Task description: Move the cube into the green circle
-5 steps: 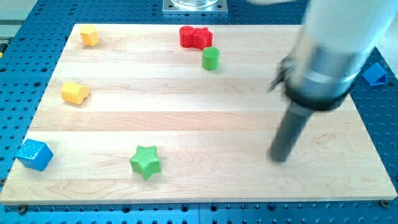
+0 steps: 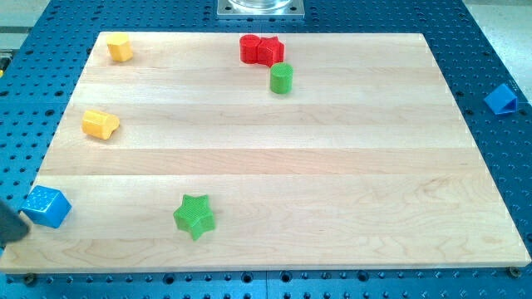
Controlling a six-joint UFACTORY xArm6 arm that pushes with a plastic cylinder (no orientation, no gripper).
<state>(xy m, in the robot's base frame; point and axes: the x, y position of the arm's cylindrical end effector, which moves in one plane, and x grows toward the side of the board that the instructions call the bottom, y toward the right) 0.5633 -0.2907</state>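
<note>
**Table** (image 2: 349,174): pale wooden board on a blue perforated base (image 2: 499,33).

**Blue cube** (image 2: 45,206): the task's thing. It sits at the table's lower left corner, close to the left edge.

**Green circle** (image 2: 282,78): a short green cylinder, round face up, near the view's top, a little right of centre. It is well apart from the blue cube, across most of the table.

**My tip** (image 2: 22,225): seen only as a dark blurred shape at the view's left edge. It is just beside the blue cube, on its lower left side. Whether it touches the cube cannot be told.

**Hand**: none fitted. The arm ends in a plain rod, with nothing to open or close, and it has hold of nothing.

**Other blocks:**
- Green star (image 2: 195,216): lower middle.
- Two red blocks (image 2: 261,49): touching each other, just above and left of the green circle.
- Yellow block (image 2: 120,46): top left corner.
- Yellow block (image 2: 100,124): left side.
- Blue block (image 2: 500,99): off the table, at the view's right.

**Step in hand (judged):** setting up behind the cube; the push has not yet carried it anywhere.

**Next move (judged):** a long push up and to the right, with the contact kept centred so the cube does not swing off line. The path looks free if it passes above the green star and comes in from below, short of the red blocks.
</note>
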